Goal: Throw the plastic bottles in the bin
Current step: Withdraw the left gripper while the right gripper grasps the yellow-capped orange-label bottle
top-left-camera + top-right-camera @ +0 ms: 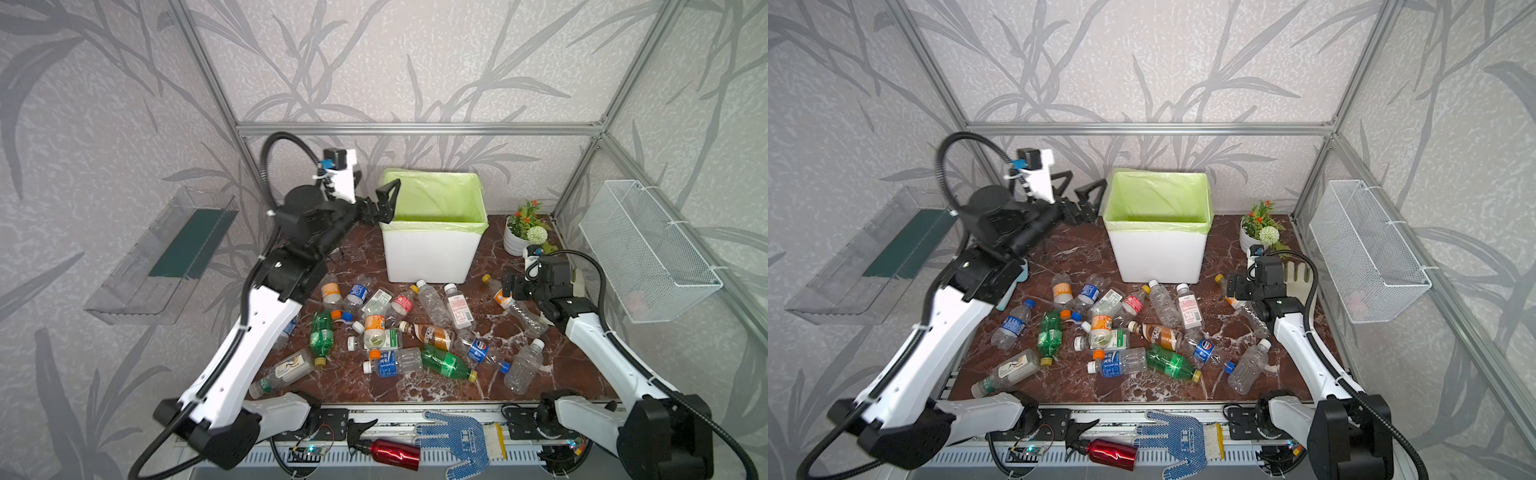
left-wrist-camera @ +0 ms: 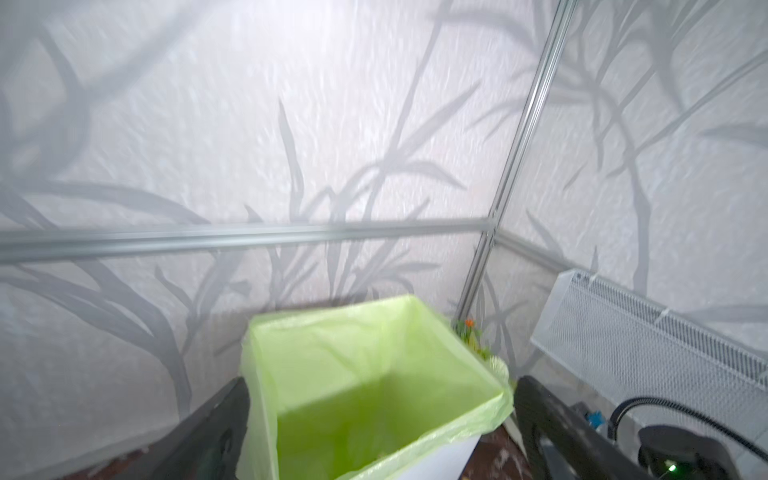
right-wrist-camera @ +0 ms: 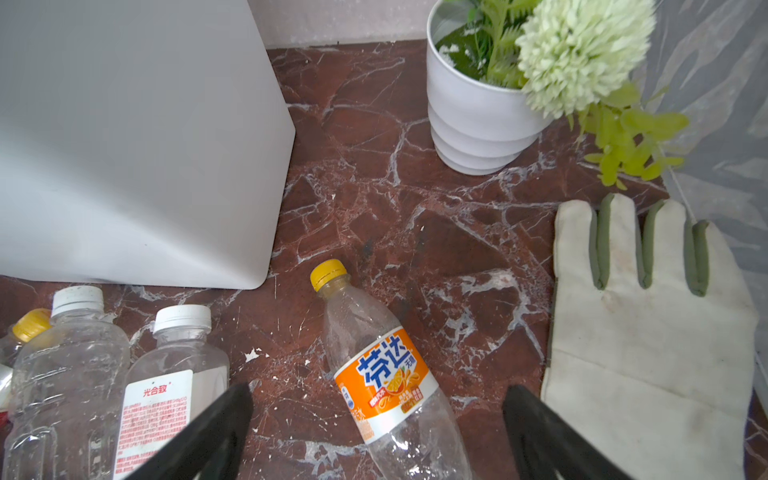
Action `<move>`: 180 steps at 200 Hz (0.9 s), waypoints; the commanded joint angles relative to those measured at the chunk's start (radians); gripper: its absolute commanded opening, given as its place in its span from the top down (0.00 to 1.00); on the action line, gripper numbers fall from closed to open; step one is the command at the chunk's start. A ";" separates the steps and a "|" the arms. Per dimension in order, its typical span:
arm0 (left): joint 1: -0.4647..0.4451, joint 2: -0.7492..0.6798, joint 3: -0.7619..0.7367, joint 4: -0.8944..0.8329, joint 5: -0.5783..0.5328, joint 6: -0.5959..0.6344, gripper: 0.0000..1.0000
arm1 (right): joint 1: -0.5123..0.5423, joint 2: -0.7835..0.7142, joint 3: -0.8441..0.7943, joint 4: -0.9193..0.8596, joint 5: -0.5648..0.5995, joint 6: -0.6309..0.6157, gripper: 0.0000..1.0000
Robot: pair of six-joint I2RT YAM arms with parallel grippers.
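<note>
Lying scattered on the tabletop (image 1: 573, 365) before the bin (image 1: 428, 253), the plastic bottles (image 1: 434, 334) await pickup, so our right jaws hover spread over the orange-labelled bottle (image 3: 386, 382) to grasp it, while our left jaws gape empty beside the bin's rim.

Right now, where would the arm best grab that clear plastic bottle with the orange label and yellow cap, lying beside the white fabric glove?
Probably across the orange-labelled middle, coming down from above. The clear bottle lies flat on the brown marble tabletop, its round sides free, and the jaws of the open right gripper frame it in the wrist view.
</note>
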 commanded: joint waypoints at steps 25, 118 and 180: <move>-0.001 -0.157 -0.260 -0.048 -0.204 -0.107 0.01 | -0.001 0.128 0.118 -0.101 -0.046 -0.048 0.07; 0.032 -0.355 -0.518 -0.382 -0.470 -0.150 0.01 | 0.084 0.372 0.272 -0.396 0.152 -0.170 0.11; 0.231 -0.319 -0.647 -0.336 -0.193 -0.197 0.01 | 0.116 0.539 0.381 -0.516 0.320 -0.238 0.16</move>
